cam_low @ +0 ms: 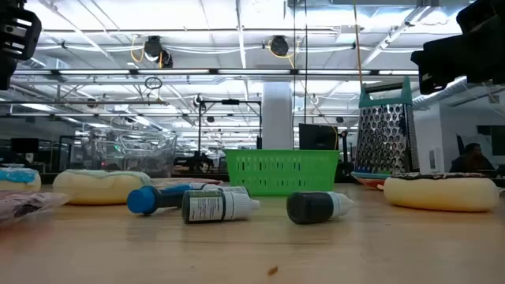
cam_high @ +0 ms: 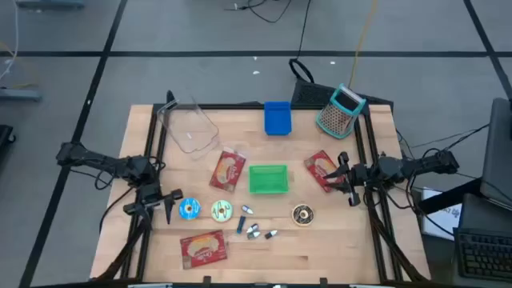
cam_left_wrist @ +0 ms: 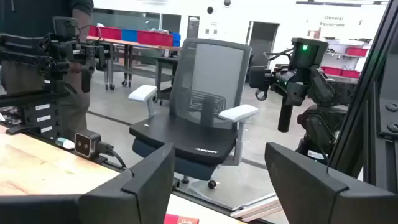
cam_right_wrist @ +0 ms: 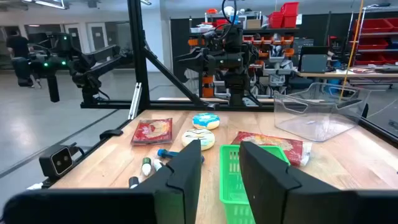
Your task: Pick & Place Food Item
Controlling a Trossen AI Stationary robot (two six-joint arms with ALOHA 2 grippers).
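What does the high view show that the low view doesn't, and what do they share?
Only the high view: the blue bin and the red packets such as the one near the front edge. Only the low view: the room behind. Both: the green basket, the grater, the small bottles, the right gripper.

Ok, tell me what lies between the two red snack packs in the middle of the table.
The green basket sits between the left red pack and the right red pack, with bare wood on either side of it. The high view shows this.
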